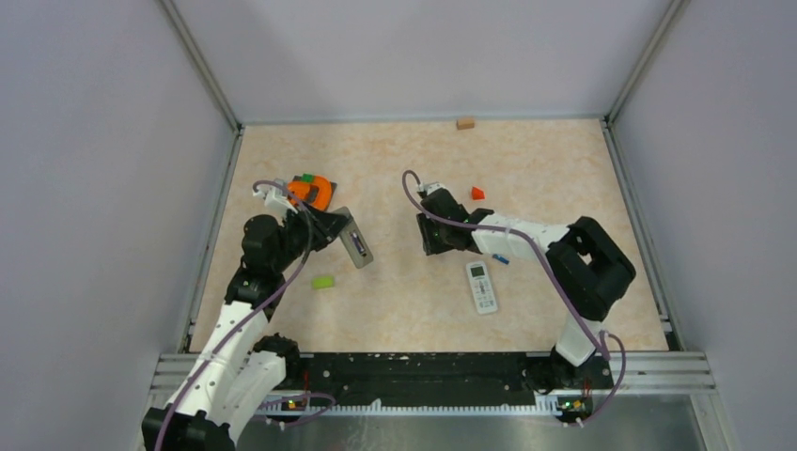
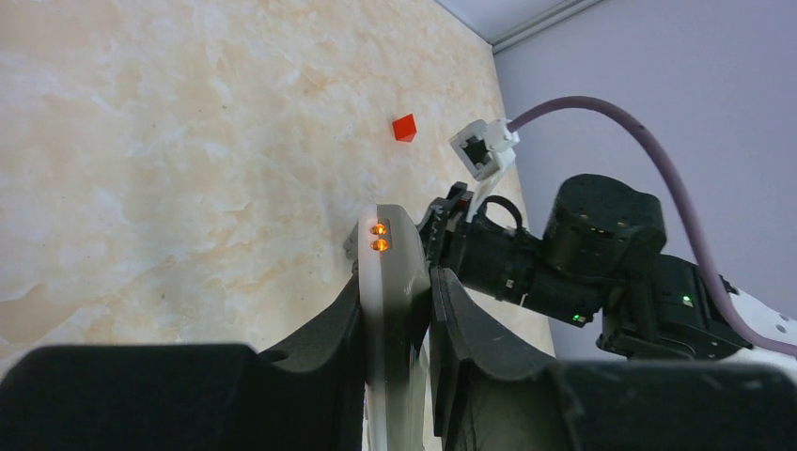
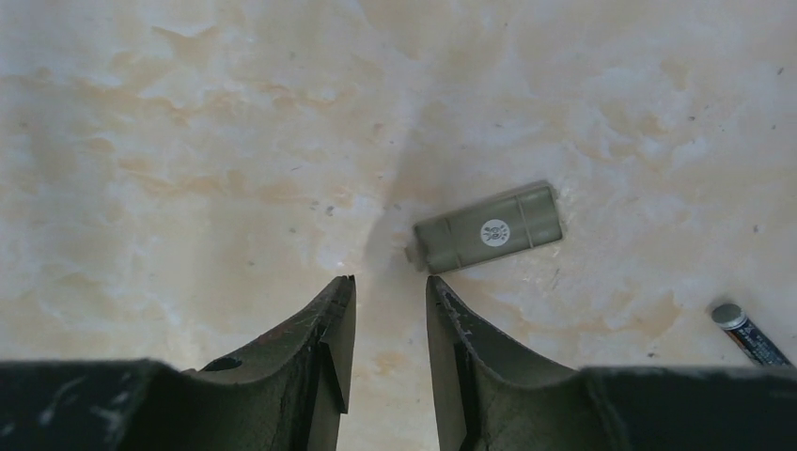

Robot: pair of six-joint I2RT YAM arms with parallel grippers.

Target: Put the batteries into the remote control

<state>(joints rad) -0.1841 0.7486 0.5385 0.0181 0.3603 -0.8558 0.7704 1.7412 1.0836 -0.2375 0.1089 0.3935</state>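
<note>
Clamping the grey remote (image 2: 387,258), the left end effector (image 2: 395,287) looks secure; the right end effector (image 3: 390,289), narrowly parted and empty, could roll the nearby battery (image 3: 744,331) away across the bench (image 3: 188,141).

I am holding my gripper (image 3: 390,280) low over the marbled table (image 3: 188,141), fingers standing a narrow gap apart, nothing lying between them. A grey-green cover (image 3: 489,228) is lying flat just beyond one fingertip; contact unconfirmed. A dark battery (image 3: 747,334) is lying well aside, partly cropped.
</note>
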